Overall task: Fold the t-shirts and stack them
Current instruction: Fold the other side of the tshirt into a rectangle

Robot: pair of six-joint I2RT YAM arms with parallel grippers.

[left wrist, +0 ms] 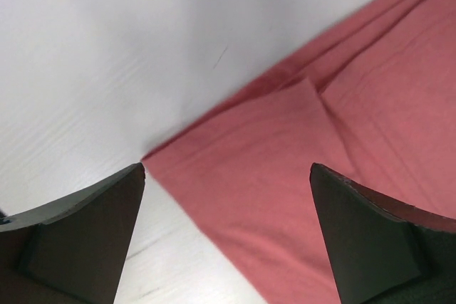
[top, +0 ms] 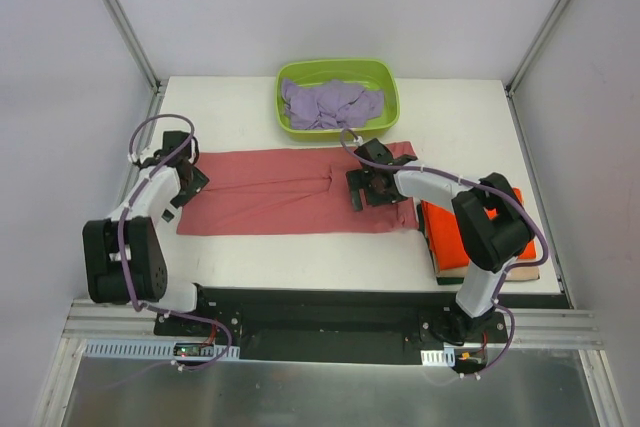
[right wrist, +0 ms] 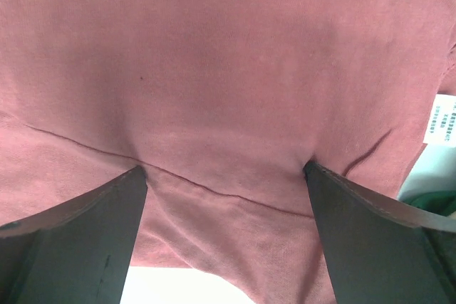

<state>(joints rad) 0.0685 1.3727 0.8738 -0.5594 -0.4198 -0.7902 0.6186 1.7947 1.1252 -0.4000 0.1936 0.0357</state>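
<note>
The salmon-red t-shirt (top: 280, 192) lies folded into a long flat strip across the middle of the table. My left gripper (top: 188, 185) is open at the strip's left end, its jaws above the cloth's corner (left wrist: 235, 176). My right gripper (top: 368, 187) is open and pressed down onto the strip's right part, both fingertips touching the cloth (right wrist: 228, 105). A white care label (right wrist: 443, 120) shows at the cloth's edge. A folded bright orange t-shirt (top: 450, 237) lies on a tan one (top: 520, 269) at the right. A lavender t-shirt (top: 330, 105) lies crumpled in the tub.
The lime-green tub (top: 385, 77) stands at the back centre, just behind the red strip. The stack of folded shirts sits by the table's right front edge, under my right arm's elbow. White walls and metal posts enclose the table.
</note>
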